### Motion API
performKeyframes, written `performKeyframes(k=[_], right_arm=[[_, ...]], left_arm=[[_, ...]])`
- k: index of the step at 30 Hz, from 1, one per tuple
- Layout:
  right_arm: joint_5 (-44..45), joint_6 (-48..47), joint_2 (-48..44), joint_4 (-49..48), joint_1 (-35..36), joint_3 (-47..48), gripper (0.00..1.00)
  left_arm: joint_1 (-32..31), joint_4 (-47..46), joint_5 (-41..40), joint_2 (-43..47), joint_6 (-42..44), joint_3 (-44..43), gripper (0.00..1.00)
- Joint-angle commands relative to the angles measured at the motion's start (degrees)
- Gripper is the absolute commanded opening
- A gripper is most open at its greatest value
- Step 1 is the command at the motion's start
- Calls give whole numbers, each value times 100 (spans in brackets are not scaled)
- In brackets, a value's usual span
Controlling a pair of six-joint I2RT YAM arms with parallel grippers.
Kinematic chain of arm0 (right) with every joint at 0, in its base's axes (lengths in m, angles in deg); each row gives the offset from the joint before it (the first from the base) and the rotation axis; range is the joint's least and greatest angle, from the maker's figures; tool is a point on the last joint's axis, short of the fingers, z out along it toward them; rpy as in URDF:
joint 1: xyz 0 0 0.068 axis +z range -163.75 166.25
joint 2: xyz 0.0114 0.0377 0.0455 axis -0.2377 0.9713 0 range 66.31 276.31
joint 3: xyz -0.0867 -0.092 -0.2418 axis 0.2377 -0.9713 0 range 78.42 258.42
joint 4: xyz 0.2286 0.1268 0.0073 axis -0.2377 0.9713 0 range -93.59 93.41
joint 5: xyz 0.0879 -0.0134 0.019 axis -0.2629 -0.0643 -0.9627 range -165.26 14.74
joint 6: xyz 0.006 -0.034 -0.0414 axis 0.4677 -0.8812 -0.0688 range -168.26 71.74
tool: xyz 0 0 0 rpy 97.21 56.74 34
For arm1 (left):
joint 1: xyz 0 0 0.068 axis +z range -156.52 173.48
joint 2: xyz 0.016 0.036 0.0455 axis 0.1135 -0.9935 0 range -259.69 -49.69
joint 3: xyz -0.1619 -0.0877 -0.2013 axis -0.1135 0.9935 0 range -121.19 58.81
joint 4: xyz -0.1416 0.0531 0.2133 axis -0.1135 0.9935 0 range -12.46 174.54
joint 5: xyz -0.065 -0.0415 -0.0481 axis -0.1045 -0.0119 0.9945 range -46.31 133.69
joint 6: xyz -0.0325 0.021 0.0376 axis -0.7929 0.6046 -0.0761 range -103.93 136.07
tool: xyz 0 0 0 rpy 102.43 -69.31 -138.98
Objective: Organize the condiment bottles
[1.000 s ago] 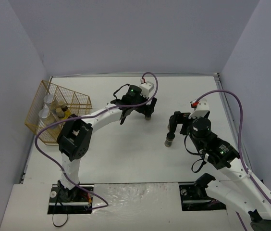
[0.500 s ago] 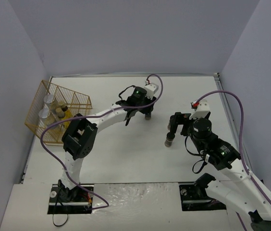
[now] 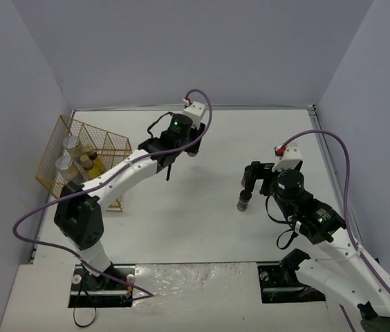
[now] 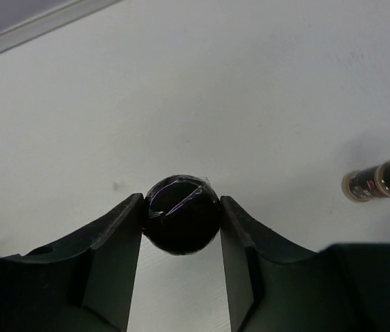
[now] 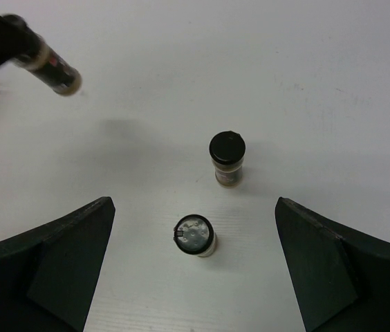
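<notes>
My left gripper (image 3: 191,148) (image 4: 181,207) is shut on a short dark jar with a black lid (image 4: 182,216), held up off the white table; the same jar shows at the top left of the right wrist view (image 5: 48,65). My right gripper (image 3: 252,181) (image 5: 195,204) hangs open above a short jar with a greyish top (image 5: 195,236). Beyond it stands another black-lidded jar (image 5: 227,158). The top view shows both of these, one partly hidden by the right gripper. Two clear grey-lidded jars (image 3: 66,152) and yellow bottles (image 3: 86,161) stand in the gold wire rack (image 3: 115,144).
The rack sits at the table's far left edge, against the grey wall. Purple cables loop over both arms. From the left wrist, a standing jar (image 4: 372,184) shows at the right, with a black lid.
My left gripper has shut on the dark jar, lifted it and carried it left and toward the back. The right arm and the jars under it have not moved.
</notes>
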Motion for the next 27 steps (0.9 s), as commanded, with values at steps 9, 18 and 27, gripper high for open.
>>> performKeyframes(k=[9, 18, 27], right_arm=[[-72, -87, 273, -534, -8, 128, 99], [-99, -103, 227, -572, -15, 59, 99], [-90, -60, 60, -580, -15, -116, 99]], left_arm=[[2489, 505, -597, 1671, -787, 731, 16], [2965, 100, -749, 1468, -1035, 1156, 17], [2974, -429, -936, 1103, -1429, 1719, 32]])
